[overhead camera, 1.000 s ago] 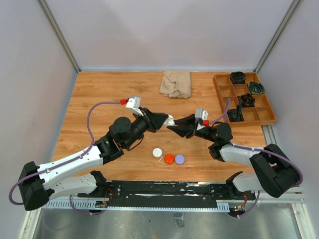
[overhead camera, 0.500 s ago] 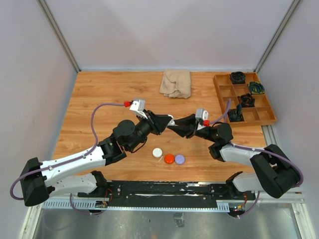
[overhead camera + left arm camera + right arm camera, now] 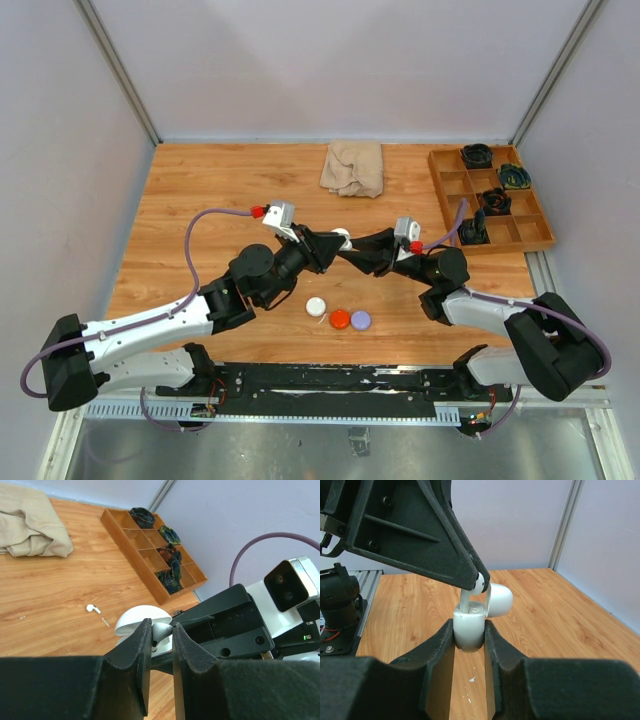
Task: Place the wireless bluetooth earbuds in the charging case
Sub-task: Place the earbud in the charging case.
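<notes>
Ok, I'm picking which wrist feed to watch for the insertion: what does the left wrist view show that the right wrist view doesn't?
Only the left wrist: a loose earbud on the table, the beige cloth and the wooden tray. Only the right wrist: the stem of the white earbud reaching the top of the charging case. Both: the left gripper pinching that white earbud over the open charging case clamped in the right gripper.

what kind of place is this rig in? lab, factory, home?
Most likely a robot lab cell, not a home desk: plain white panel walls on aluminium posts enclose a wooden table, with the left arm and right arm bolted to a rail at its near edge.
</notes>
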Motion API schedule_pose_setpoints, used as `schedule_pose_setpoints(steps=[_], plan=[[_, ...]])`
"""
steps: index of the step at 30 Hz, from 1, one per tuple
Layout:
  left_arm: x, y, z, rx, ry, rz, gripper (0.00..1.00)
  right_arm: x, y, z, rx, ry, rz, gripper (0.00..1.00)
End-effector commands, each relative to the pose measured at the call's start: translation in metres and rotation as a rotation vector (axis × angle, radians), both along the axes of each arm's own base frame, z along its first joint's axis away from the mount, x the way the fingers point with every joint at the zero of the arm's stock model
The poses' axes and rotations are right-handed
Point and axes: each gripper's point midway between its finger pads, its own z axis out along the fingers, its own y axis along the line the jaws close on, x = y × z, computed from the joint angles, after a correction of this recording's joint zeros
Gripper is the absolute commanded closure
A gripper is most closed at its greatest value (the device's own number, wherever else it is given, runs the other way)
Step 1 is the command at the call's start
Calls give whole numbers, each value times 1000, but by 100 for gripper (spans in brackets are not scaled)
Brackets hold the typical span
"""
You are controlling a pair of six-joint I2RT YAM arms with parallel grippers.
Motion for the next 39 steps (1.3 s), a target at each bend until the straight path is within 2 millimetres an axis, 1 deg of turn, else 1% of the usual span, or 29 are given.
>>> schedule_pose_setpoints(steps=[1,4,6,9,12,17,21,24,27,33,35,39], plan=[[0,3,-2,16,-25,26,85,-10,-2,21,53,-81,13,89],[-1,2,-7,26,-20,25,78,-11,-1,23,54,-84,15,89],[-1,2,-7,25,-20,24,69,-12,-2,23,56,-84,16,89],[-3,1,0,17,-33,11,52,-11,-2,22,55,-81,16,89],[-6,2,6,12,-51,-4,40,-11,-2,21,53,-73,15,89],[-13,8,16,4,-98,-25,28,-9,-3,21,58,-57,9,89],[-19,18,17,26,-166,-38,22,-6,-7,23,67,-39,2,89],[-19,27,19,37,-196,-21,21,-5,-8,25,74,-27,6,89],[-21,31,19,41,-222,-51,21,-6,-8,29,86,1,21,89],[-25,38,19,-35,-267,-148,23,-10,-9,41,110,27,52,89],[-28,37,17,-54,-277,-193,23,-12,-9,46,121,32,61,89],[-36,36,20,-120,-313,-277,24,-16,-10,56,142,41,80,89]])
